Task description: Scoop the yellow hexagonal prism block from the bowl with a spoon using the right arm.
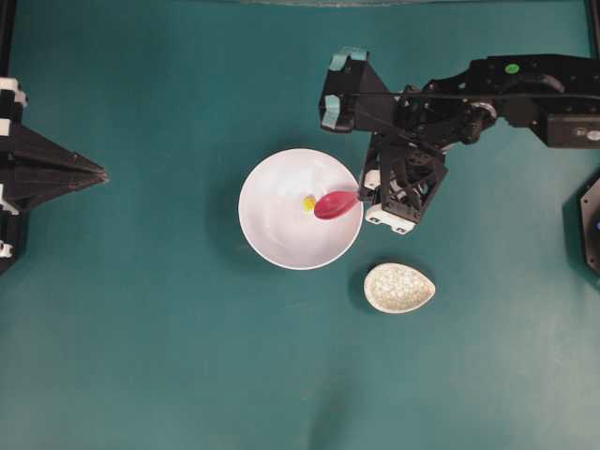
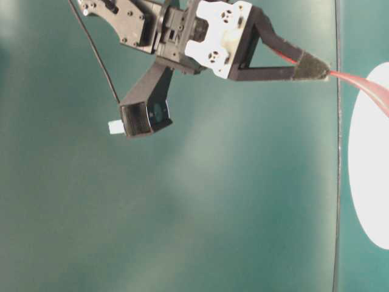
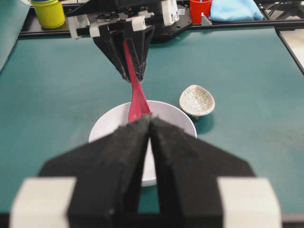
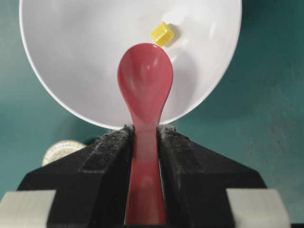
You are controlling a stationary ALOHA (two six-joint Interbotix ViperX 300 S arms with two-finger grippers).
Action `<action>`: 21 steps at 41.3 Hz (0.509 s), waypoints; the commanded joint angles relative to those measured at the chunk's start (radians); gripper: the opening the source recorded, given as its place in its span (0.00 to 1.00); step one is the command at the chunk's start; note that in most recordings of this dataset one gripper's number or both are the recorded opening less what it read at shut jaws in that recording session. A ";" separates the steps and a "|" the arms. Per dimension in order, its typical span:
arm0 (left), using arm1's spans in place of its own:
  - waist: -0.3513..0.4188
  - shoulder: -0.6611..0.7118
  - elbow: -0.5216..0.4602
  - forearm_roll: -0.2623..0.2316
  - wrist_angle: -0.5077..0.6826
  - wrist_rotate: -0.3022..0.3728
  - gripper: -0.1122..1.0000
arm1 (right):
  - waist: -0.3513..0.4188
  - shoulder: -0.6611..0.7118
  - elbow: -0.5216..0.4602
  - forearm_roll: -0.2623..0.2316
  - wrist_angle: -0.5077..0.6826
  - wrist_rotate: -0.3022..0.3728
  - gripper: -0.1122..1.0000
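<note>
Right at the tip of the spoon: the yellow hexagonal prism block, not in the scoop yet.

So the right gripper has its jaws clamped on the pink-red handle, scoop poking out over the white bowl with the hollow side up and nothing in it. Block sits on the bowl floor just past the scoop's far edge, a touch to one side; can't really tell if they're touching. From the left wrist view the block is hidden behind the left gripper, whose pads are pressed together on nothing, and the bowl's near half is blocked too. Table-level view cuts the bowl off at the frame edge and only shows part of the spoon. The speckled spoon rest sits near the gripper's side, mostly hidden in the right wrist view.
</note>
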 commanded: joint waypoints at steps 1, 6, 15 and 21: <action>-0.002 0.005 -0.034 0.002 -0.003 0.002 0.18 | 0.003 -0.002 -0.040 -0.003 0.018 0.002 0.32; -0.002 0.003 -0.034 0.002 -0.003 0.002 0.18 | 0.003 0.011 -0.044 -0.003 0.026 0.002 0.32; -0.002 0.003 -0.034 0.002 -0.003 0.002 0.18 | 0.005 0.031 -0.046 -0.003 0.026 0.002 0.32; -0.002 0.005 -0.034 0.002 -0.003 0.002 0.18 | 0.005 0.043 -0.046 -0.005 0.025 0.000 0.32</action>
